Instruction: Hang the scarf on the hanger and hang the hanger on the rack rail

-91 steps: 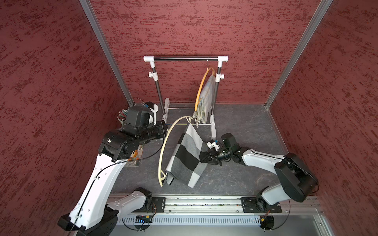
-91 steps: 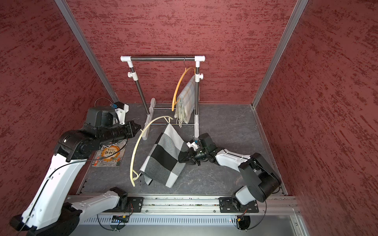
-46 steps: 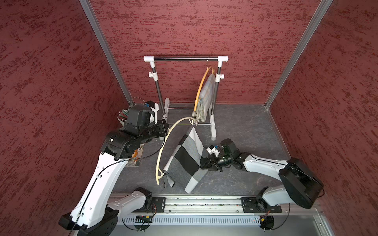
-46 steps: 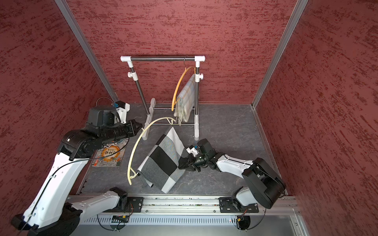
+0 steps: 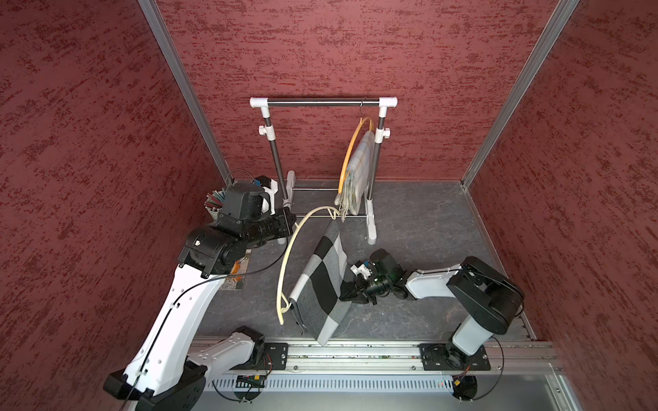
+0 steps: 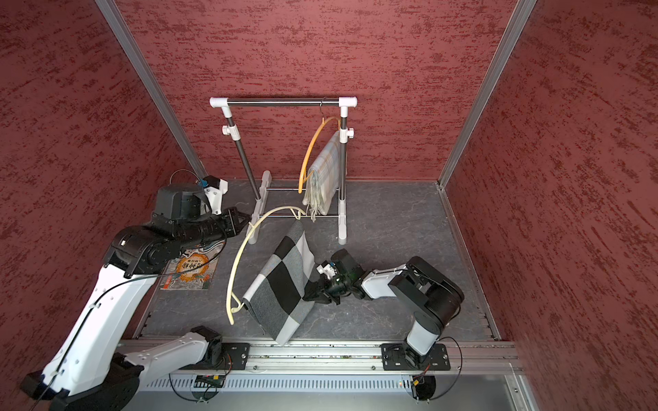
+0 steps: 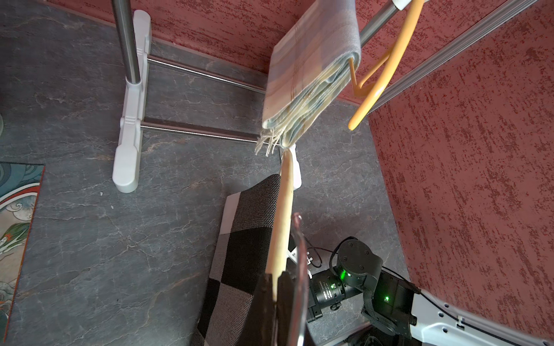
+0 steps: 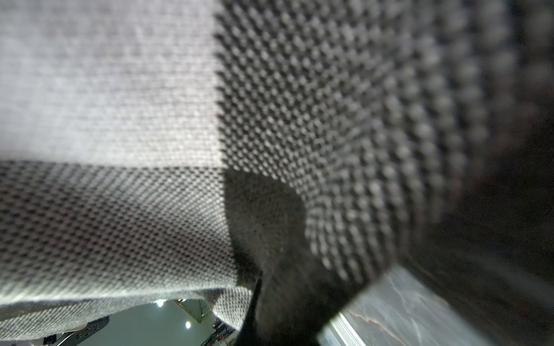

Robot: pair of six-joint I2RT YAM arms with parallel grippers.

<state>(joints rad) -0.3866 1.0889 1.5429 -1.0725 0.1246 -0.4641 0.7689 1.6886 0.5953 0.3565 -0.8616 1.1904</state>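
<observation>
The checked scarf [image 5: 322, 281] is soft, light woven cloth, likely to sag and slide. It lies draped over the cream hanger [image 7: 282, 209], which is tilted above the surface [image 5: 427, 227]. The left pincer [image 7: 274, 287] is clamped on the hanger's curved arm. The right pincer [image 5: 347, 293] is pinched shut on the scarf's side edge. A hold on the doubled edge looks safest.

Top views look evenly lit and sharp; right wrist shows the scarf [image 8: 114, 90] dim, blurred.
</observation>
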